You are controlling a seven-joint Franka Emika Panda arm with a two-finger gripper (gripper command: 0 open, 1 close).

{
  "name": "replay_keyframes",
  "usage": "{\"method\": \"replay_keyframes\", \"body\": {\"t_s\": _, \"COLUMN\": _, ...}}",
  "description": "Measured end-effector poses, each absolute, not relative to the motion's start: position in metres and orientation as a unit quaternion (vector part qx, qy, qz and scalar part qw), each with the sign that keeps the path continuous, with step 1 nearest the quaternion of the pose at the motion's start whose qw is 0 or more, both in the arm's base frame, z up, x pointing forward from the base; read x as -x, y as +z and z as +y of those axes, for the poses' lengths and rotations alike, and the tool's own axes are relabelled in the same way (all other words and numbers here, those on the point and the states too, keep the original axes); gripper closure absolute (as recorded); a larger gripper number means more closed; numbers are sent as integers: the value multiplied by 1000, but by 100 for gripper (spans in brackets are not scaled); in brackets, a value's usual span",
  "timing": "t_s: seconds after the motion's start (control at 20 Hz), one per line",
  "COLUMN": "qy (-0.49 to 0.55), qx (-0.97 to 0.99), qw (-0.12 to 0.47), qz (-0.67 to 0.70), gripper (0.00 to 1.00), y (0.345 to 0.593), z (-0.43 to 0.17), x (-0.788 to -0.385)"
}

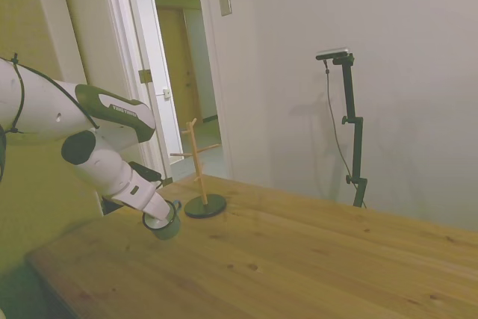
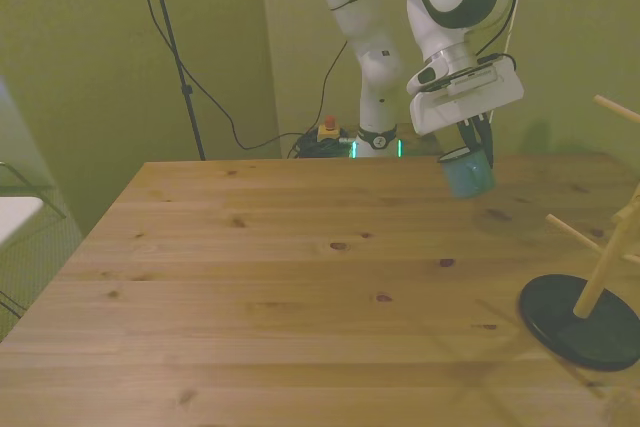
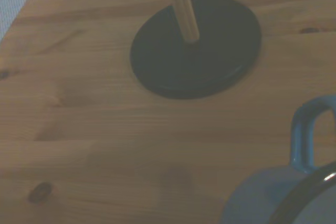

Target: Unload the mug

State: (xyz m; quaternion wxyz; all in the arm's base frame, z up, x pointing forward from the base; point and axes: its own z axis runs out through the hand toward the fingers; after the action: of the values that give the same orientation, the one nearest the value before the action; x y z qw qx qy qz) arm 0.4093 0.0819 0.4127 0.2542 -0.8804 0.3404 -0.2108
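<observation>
The teal mug (image 2: 467, 175) hangs tilted just above the table near its far edge, with my gripper (image 2: 466, 154) shut on its rim. From the side, the mug (image 1: 167, 227) hovers close over the wood, below the gripper (image 1: 158, 219), a short way in front of the wooden peg stand (image 1: 199, 168). In the wrist view the mug's body (image 3: 283, 195) and its loop handle (image 3: 306, 136) fill one corner, clear of the stand's dark round base (image 3: 210, 59).
The peg stand (image 2: 603, 272) stands on its dark base (image 2: 560, 322) at the front view's right, its bare pegs sticking out sideways. The wooden table (image 2: 280, 297) spreads toward the front view's left. An open doorway (image 1: 183, 87) lies behind the stand.
</observation>
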Motion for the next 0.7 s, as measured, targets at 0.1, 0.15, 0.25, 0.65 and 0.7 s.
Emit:
{"method": "replay_keyframes", "body": {"t_s": 0.1, "qy": -213, "qx": 881, "qw": 252, "qz": 340, "gripper": 100, "y": 410, "z": 81, "x": -413}}
{"method": "replay_keyframes", "body": {"t_s": 0.15, "qy": -216, "qx": 881, "qw": 251, "qz": 338, "gripper": 100, "y": 410, "z": 81, "x": -414}}
{"method": "replay_keyframes", "body": {"t_s": 0.25, "qy": -220, "qx": 881, "qw": 251, "qz": 334, "gripper": 100, "y": 411, "z": 82, "x": -416}}
{"method": "replay_keyframes", "body": {"t_s": 0.65, "qy": -226, "qx": 881, "qw": 260, "qz": 323, "gripper": 100, "y": 413, "z": 84, "x": -419}}
{"method": "replay_keyframes", "body": {"t_s": 0.7, "qy": -225, "qx": 882, "qw": 261, "qz": 322, "gripper": 100, "y": 413, "z": 84, "x": -419}}
